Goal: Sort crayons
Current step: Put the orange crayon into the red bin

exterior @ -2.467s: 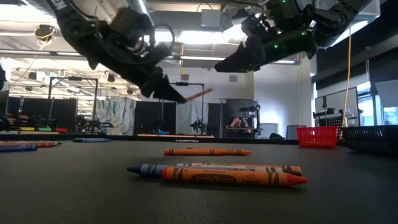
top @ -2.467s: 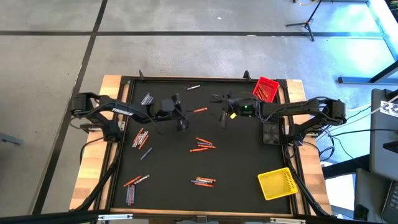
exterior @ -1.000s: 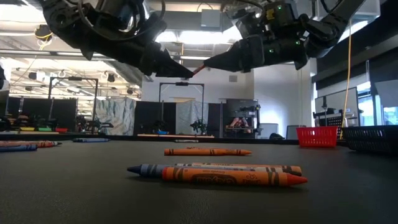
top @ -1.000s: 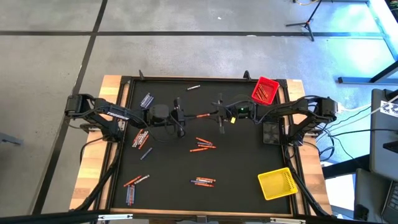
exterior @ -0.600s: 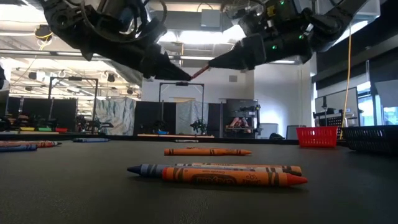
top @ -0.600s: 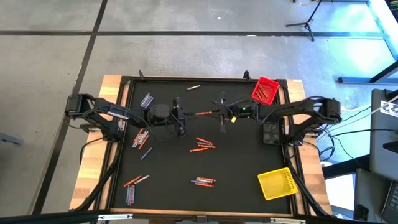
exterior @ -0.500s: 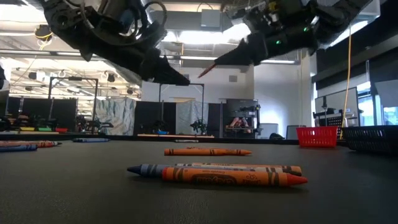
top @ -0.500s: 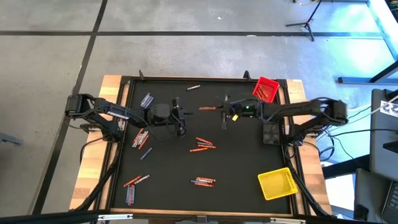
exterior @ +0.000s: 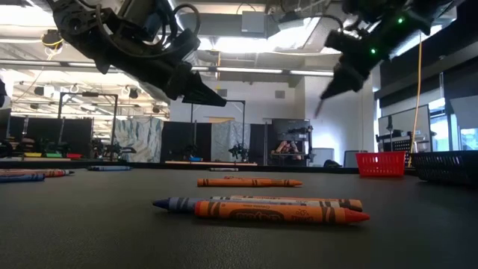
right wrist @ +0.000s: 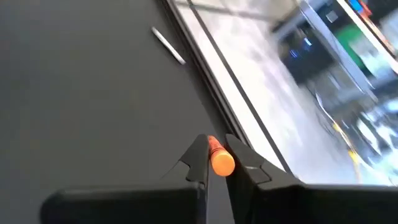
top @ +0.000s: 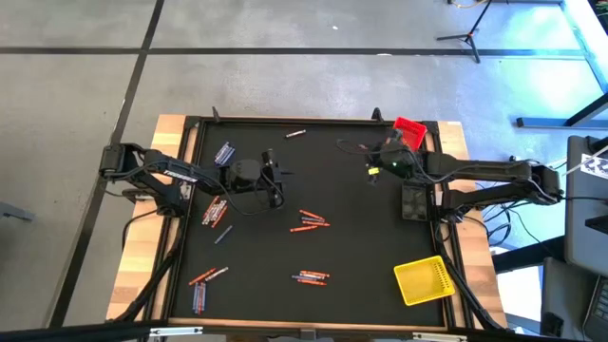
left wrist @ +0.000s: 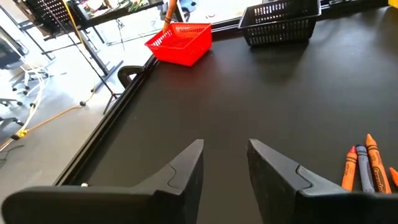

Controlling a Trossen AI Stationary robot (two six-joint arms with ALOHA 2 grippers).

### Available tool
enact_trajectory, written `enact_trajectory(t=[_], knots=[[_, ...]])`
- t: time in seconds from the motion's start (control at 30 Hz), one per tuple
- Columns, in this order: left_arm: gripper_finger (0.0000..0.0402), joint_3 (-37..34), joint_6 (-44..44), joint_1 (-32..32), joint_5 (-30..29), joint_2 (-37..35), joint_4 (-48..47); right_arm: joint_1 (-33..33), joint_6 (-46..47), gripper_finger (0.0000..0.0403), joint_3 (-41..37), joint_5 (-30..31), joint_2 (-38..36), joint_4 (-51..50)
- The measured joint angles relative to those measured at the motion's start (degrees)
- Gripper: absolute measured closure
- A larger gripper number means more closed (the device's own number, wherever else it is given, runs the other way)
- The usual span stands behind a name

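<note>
**A:** ok so what's the right gripper doing? Looks like something's stuck in it.

**B:** yep, its fingers are pinched on an orange crayon. In the right wrist view you see the round butt end of it sitting between the two tips. From above, that gripper is up off the mat near the far right side, just beside the red bin.

**A:** and the left gripper?

**B:** spread apart, nothing between the fingers, just bare black mat showing in the gap. In the high view it hangs over the left-middle of the table, well apart from the right one.

**A:** where's the rest of the crayons?

**B:** scattered in little piles on the mat. A red-orange bunch in the middle, a mixed pile near the front centre, another at the front left corner, one beside the left arm, some grey-blue ones at the far left, and a single pale one at the far edge. The low view has a blue and an orange one lying side by side up close.

**A:** yellow bin?

**B:** front right corner; can't tell what's in it.
</note>
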Motion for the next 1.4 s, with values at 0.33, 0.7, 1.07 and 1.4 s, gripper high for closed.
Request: enact_trajectory(t=[0.33,0.7,1.07,1.4], knots=[[0.0286,0.0,0.04,0.0,-0.02,0.0,0.02,-15.46,8.78,0.0384,-0.07,1.03,0.42,-11.6],[0.0286,0.0,0.04,0.0,-0.02,0.0,0.0,-29.11,13.21,0.0381,-0.11,-3.59,5.0,-12.38],[0.0286,0.0,0.04,0.0,-0.02,0.0,0.0,-31.85,13.3,0.0357,-0.11,-2.91,13.3,-9.78],[0.0286,0.0,0.04,0.0,-0.02,-0.02,0.0,-31.81,13.25,0.0287,-0.11,-2.11,14.74,-9.07]])
